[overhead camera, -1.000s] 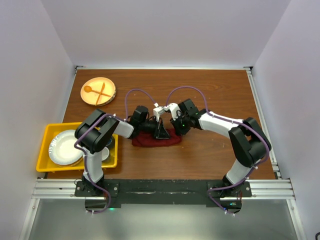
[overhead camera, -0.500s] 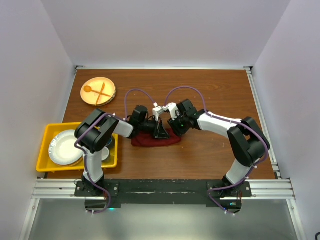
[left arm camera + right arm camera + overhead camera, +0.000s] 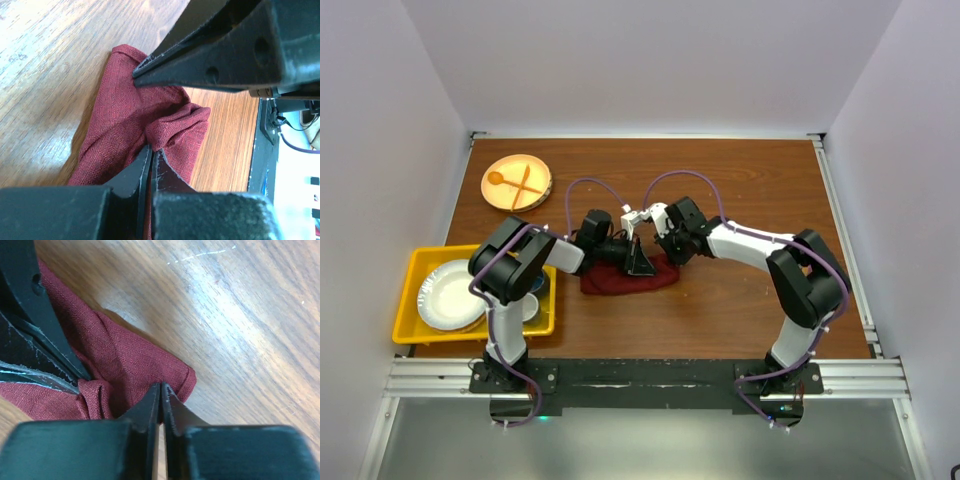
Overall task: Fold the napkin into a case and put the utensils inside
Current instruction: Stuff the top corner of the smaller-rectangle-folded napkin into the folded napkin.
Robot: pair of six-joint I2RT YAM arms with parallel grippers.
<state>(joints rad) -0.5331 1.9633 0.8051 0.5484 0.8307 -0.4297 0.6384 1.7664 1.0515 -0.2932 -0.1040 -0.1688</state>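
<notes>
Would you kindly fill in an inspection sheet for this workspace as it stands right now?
Surface: brown wooden table, glossy.
Job's things: maroon napkin bunched mid-table, not yet a neat case; utensils: orange spoon and fork on the round plate.
Clutter: yellow bin holding white plates at the left edge; round plate with orange spoon and fork at far left.
Grippers: left gripper closed on a raised napkin fold; right gripper closed, seemingly pinching the napkin's edge.
Cables: purple cables arch over both wrists.
Surroundings: plain white walls on three sides.
</notes>
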